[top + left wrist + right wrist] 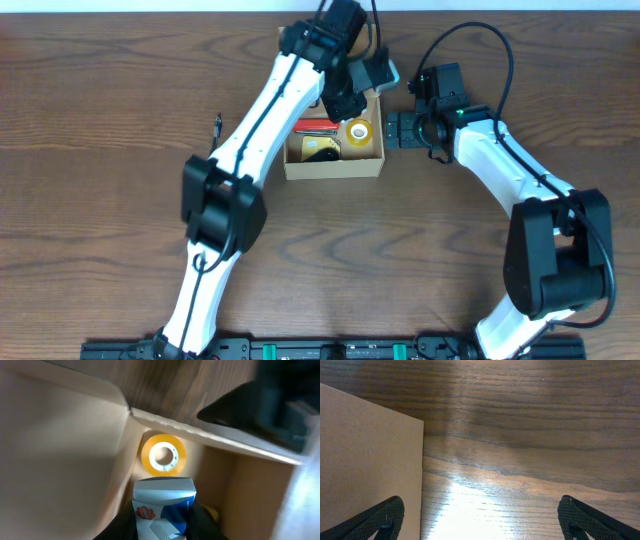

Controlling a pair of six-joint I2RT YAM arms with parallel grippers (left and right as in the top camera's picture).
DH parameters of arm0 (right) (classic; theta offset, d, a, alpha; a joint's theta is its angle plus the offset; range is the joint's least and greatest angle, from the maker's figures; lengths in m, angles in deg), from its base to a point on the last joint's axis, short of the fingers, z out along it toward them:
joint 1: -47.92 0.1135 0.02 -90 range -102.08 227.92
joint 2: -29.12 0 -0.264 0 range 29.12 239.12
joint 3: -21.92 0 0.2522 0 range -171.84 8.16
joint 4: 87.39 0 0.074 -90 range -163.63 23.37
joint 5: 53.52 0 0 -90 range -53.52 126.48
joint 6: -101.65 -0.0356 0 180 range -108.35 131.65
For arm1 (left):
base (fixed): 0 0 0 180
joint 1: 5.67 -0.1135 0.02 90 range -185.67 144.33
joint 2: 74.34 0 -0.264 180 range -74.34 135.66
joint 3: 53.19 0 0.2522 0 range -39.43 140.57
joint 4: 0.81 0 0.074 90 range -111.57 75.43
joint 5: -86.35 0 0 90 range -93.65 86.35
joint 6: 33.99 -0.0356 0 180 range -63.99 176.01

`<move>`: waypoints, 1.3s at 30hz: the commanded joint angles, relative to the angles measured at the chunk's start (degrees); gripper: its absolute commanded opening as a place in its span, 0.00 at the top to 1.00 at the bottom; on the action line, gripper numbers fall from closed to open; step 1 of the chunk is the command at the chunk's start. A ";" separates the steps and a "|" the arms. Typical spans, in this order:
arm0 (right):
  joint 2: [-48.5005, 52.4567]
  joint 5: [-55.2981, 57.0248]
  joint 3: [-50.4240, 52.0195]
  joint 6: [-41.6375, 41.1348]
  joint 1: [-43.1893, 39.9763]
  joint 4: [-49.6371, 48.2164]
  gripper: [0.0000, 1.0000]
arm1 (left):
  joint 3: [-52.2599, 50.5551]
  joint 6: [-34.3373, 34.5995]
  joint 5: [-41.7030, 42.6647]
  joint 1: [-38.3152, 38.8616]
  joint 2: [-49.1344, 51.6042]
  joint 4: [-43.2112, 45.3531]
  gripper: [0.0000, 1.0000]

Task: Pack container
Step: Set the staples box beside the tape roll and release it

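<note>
The container (333, 167) is an open tan cardboard box at the table's middle back. Inside it lie a yellow tape roll (358, 131), a red item (315, 126) and a yellow-and-black item (320, 150). My left gripper (346, 98) hangs over the box's back right part, shut on a small blue-and-white carton (164, 510). In the left wrist view the carton is just below the tape roll (163, 455), with the box's inner walls (60, 460) on both sides. My right gripper (396, 130) stands open beside the box's right wall (365, 460), nothing between its fingers (385, 517).
A small dark object (217, 125) lies on the wooden table (120, 220) left of the left arm. Both arms reach over the back middle of the table. Bare wood shows under the right gripper (482, 525).
</note>
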 commanded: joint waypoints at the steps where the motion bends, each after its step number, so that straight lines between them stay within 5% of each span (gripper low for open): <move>1: 0.02 -0.20 -0.04 -0.59 -0.26 0.04 0.01 | 0.87 -6.10 2.45 -0.22 2.56 1.70 0.87; 14: 0.02 -0.20 -0.04 -0.59 -0.26 0.04 0.01 | 0.87 -8.61 3.50 -0.24 5.20 5.64 0.76; 19: 0.02 -0.20 -0.04 -0.59 -0.26 0.04 0.01 | 0.87 -8.68 4.46 -0.24 5.20 4.76 0.60; 31: 0.02 -0.20 -0.04 -0.59 -0.26 0.04 0.01 | 0.90 -8.66 4.11 -0.24 4.57 4.20 0.52; 39: 0.02 -0.20 -0.04 -0.59 -0.26 0.04 0.01 | 1.33 -8.44 -1.14 -0.66 -4.26 1.51 0.45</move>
